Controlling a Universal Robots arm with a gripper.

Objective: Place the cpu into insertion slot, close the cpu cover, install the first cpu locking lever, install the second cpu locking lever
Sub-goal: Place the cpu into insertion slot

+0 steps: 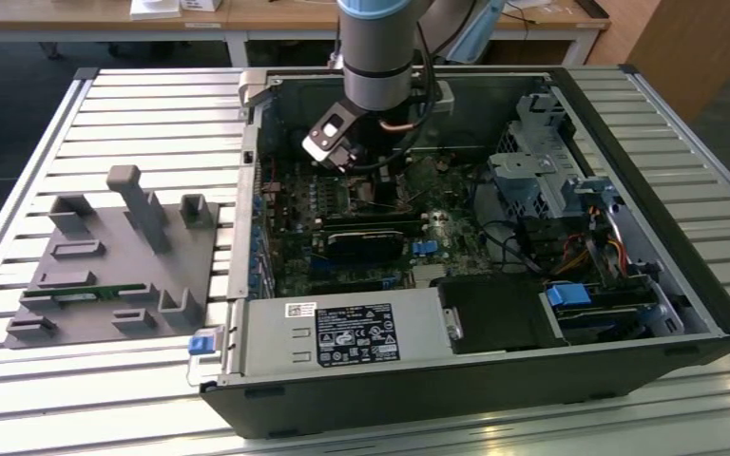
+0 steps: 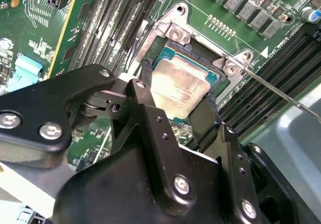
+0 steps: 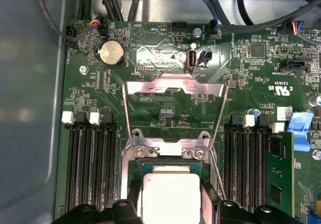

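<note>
In both wrist views the cpu (image 2: 179, 86) (image 3: 170, 194), a silver-grey square chip, lies flat within the black rim of the insertion slot (image 2: 196, 46) (image 3: 165, 162). My gripper (image 2: 179, 91) (image 3: 170, 206) straddles it, one black finger (image 2: 145, 83) against each side of the chip. The cpu cover (image 3: 173, 87), a silver frame with a large window, stands swung back from the slot on its hinge. A thin locking lever (image 2: 281, 91) (image 3: 216, 170) sticks out beside the slot, unlatched. In the exterior view the gripper (image 1: 368, 180) reaches down into the open computer case (image 1: 669, 237).
Long black memory slots (image 3: 88, 169) (image 3: 248, 169) flank the socket on both sides. Cable bundles (image 3: 261, 8) hang near the board's far edge. A grey fixture block (image 1: 111, 256) stands on the slatted table at the exterior view's left. The power supply (image 1: 339, 334) fills the case's near corner.
</note>
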